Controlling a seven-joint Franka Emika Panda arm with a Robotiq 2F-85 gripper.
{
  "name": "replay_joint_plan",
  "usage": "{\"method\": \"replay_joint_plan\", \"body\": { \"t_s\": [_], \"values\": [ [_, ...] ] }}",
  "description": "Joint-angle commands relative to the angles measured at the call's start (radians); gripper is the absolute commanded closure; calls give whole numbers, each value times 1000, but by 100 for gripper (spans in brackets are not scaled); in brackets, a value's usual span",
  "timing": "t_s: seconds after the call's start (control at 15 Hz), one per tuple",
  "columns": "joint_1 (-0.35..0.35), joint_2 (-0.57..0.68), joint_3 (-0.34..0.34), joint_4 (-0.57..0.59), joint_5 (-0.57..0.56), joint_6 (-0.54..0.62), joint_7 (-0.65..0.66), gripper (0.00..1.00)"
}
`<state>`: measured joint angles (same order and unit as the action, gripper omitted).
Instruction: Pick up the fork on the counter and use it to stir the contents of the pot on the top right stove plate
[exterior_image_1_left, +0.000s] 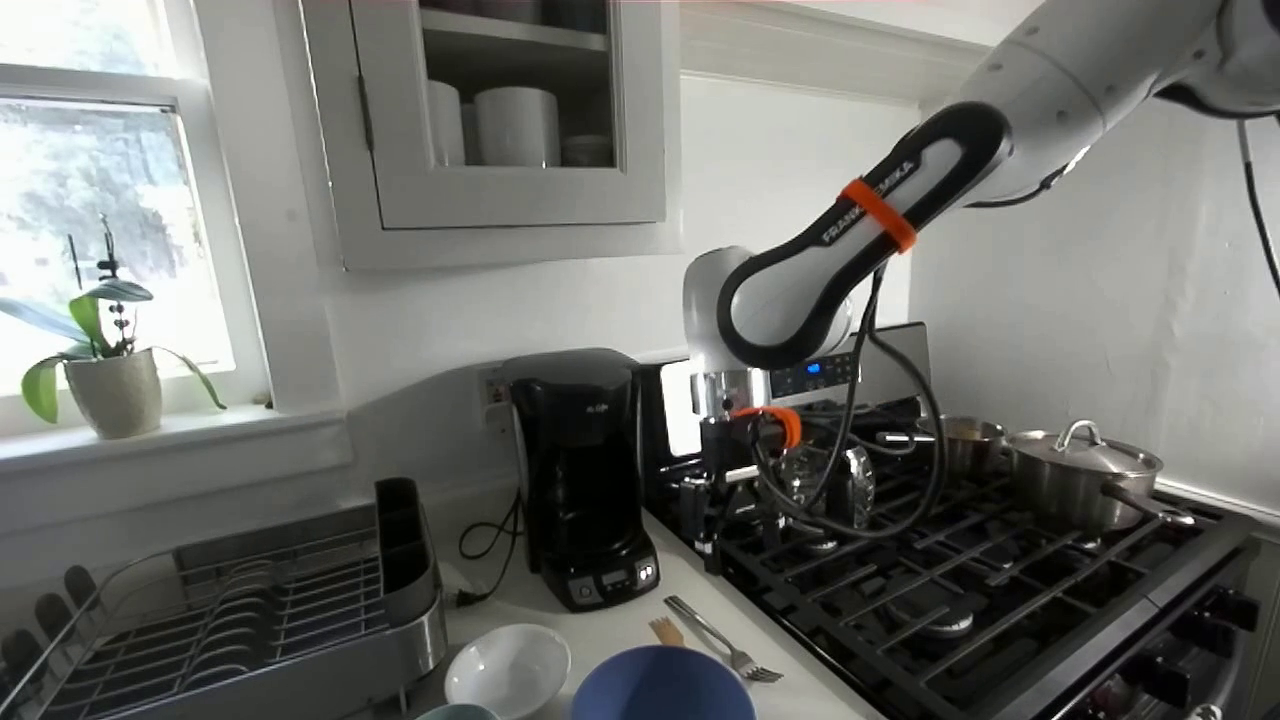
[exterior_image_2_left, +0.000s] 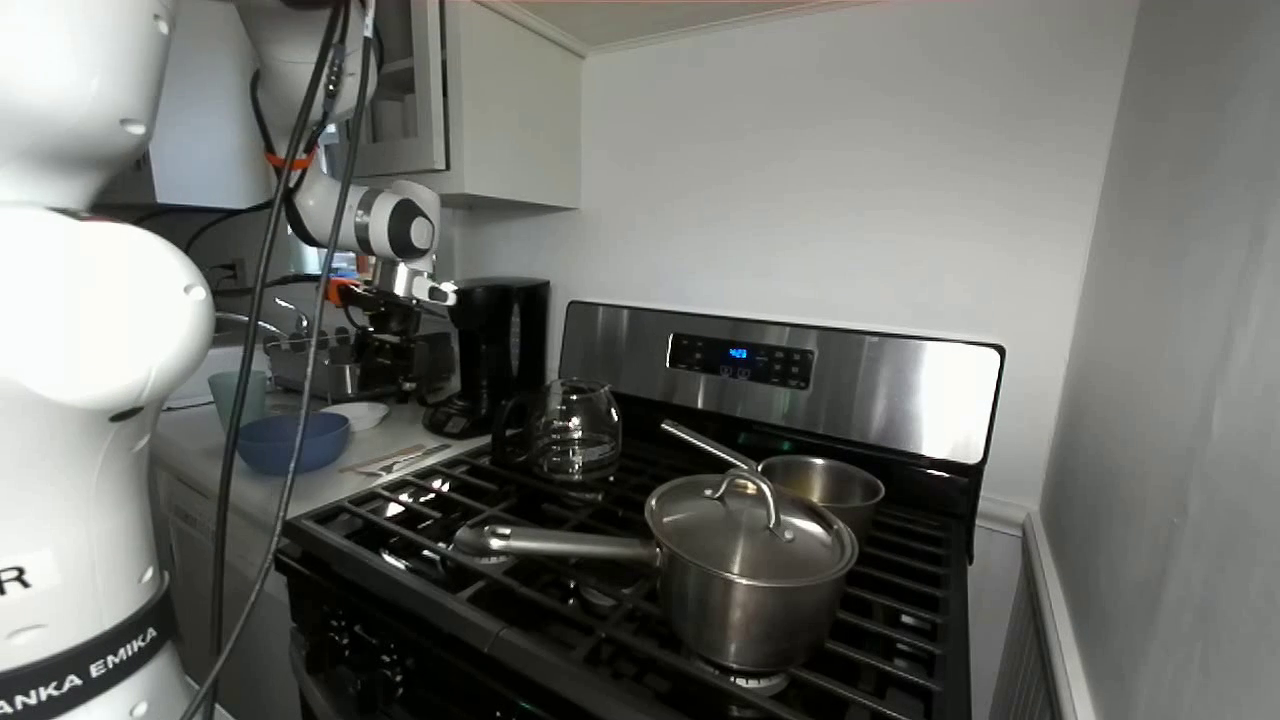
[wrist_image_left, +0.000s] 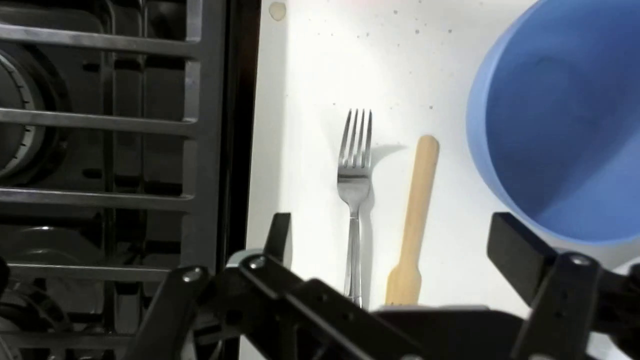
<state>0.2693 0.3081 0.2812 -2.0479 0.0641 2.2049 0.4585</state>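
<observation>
- The pincer, spread wide, hangs above the counter.
- Beneath it: fork and wooden utensil.
- Well apart from it: uncovered pot on stove.

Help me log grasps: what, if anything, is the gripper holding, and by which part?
Nothing is held: the gripper is open above the counter, where the metal fork and wooden fork lie ungripped.

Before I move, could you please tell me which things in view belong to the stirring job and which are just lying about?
For the job:
metal fork, lying on the counter
uncovered pot at the back right of the stove, likely the one meant
gripper, open

Just lying about:
wooden utensil
blue bowl
white bowl
lidded pot
glass carafe
coffee maker
dish rack
potted plant
</observation>
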Motion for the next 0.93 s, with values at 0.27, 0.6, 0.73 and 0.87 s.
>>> {"method": "replay_joint_plan", "body": {
  "t_s": [0.27,0.6,0.73,0.87],
  "values": [
    [49,113,-57,76,9,26,-20,0],
    [51,116,-58,86,9,26,-20,0],
    [40,156,-63,117,24,-12,-30,0],
    [43,189,-77,145,23,-49,-13,0]
  ]
}}
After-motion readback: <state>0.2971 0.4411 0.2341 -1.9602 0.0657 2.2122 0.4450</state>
